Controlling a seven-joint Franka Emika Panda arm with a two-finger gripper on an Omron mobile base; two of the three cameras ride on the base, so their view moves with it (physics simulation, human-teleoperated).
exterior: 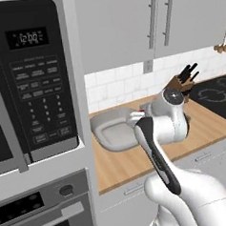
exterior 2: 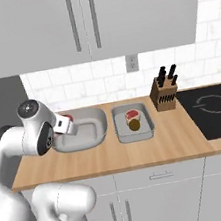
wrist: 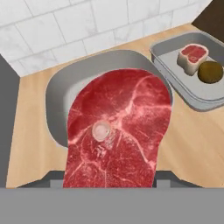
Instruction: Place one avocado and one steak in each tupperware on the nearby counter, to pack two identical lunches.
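Observation:
My gripper is shut on a large red marbled steak, which hangs over the left grey tupperware. That tupperware's floor is mostly hidden behind the meat. To the right, the second tupperware holds a small steak and a dark-brown avocado side by side. From the right base view, both tupperwares sit on the wooden counter, with the steak and the avocado in the right one.
A knife block stands right of the tupperwares, beside the black cooktop. A microwave and an oven stack wall off the counter's left end. A white tiled wall runs behind, with grey cabinets above.

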